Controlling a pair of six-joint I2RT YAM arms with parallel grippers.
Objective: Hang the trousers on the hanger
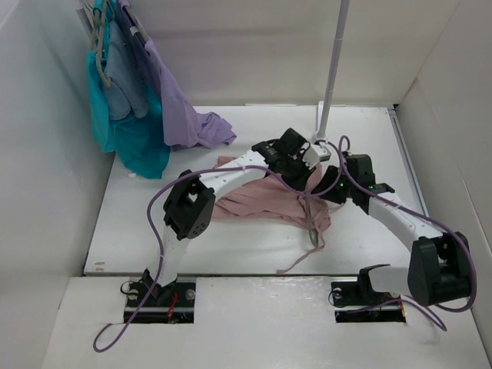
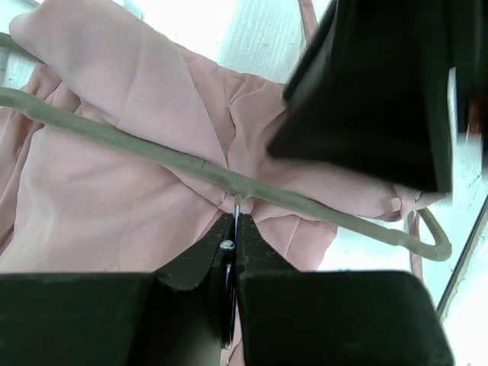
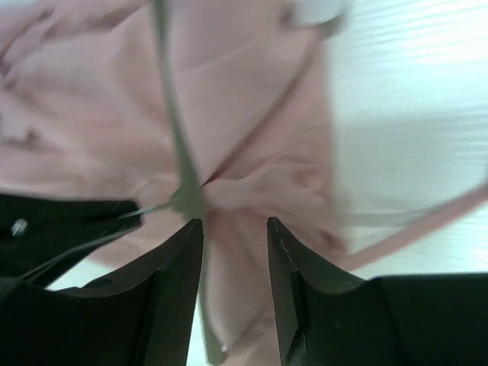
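- The trousers [image 1: 254, 201] lie in a crumpled dusty-pink heap on the white table [image 1: 154, 231], near its middle, under the ends of both arms.
- The hanger [image 2: 137, 145] rests on top of the trousers. In the left wrist view its thin grey bar slants from the upper left down to a rounded corner at the lower right, with pink fabric beneath it except at the lower right end, which sticks out over the white table.
- The left fingers [image 2: 255, 245] are clenched on the hanger. Their tips are pressed together with no gap, pinching the thin hook that sticks out from the middle of that bar.
- The right fingers [image 3: 179, 267] are released and stand apart just above the trousers. Folded fabric and the hanger's bar show in the gap between them.
- In the right wrist view the hanger's bar runs down past the tip of one right finger, into the gap between the fingers. I cannot tell whether it touches that tip.
- The dark tips of the left fingers enter the right wrist view from the left edge, just beside the right fingers, at the hook beside the bar.
- A thin pink drawstring [image 1: 296, 265] trails from the heap toward the near edge of the table.
- At the back left hang a teal garment [image 1: 131, 142] and a lilac garment [image 1: 181, 111], side by side. The lilac one's lower end rests on the table.
- A pale pole [image 1: 334, 69] stands upright at the back of the table, well behind the trousers.
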